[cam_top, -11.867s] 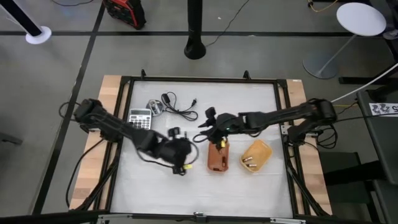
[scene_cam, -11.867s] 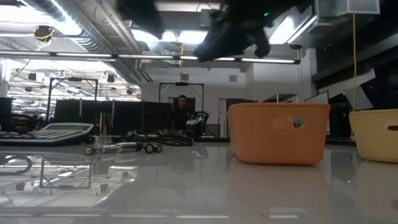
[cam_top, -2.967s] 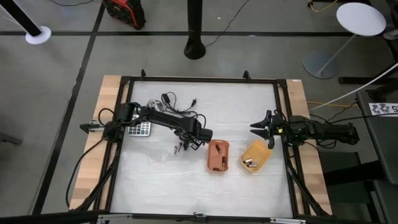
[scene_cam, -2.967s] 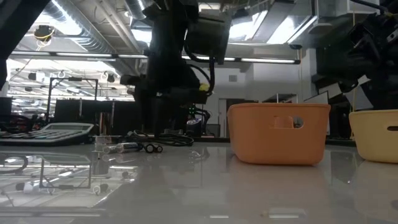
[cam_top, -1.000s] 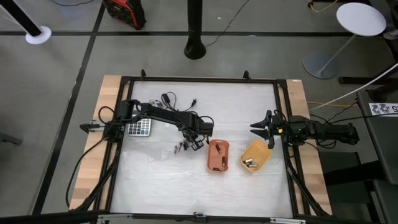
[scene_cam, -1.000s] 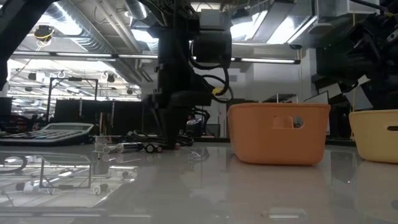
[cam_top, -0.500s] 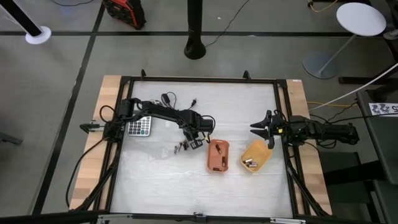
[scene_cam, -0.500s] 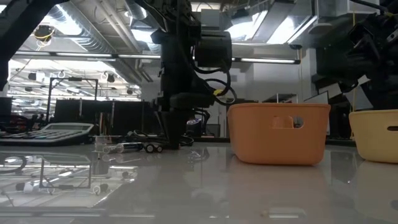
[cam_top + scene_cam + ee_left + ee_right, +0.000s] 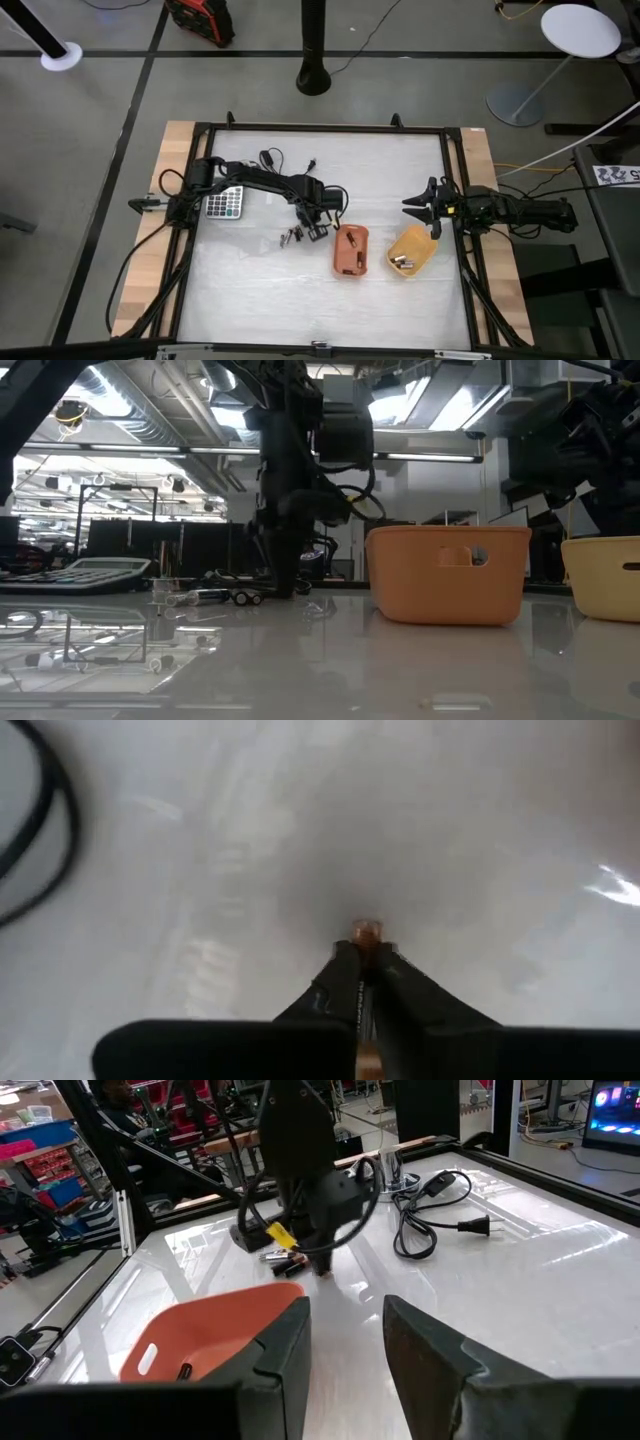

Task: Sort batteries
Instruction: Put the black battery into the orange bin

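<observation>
Left wrist view: closed jaws hide most of a battery (image 9: 367, 931)

Both arms are black, made of slim round links with thicker joint housings. Loose black cables run along the left arm (image 9: 262, 184) and loop near its wrist, where a small yellow tag shows. The right arm (image 9: 510, 209) has flat, matte dark fingers (image 9: 285, 1350).

The left gripper (image 9: 318, 231) points down at mid-table, jaws pinched together; the right gripper (image 9: 410, 205) waits near the right edge, jaws parted.
</observation>
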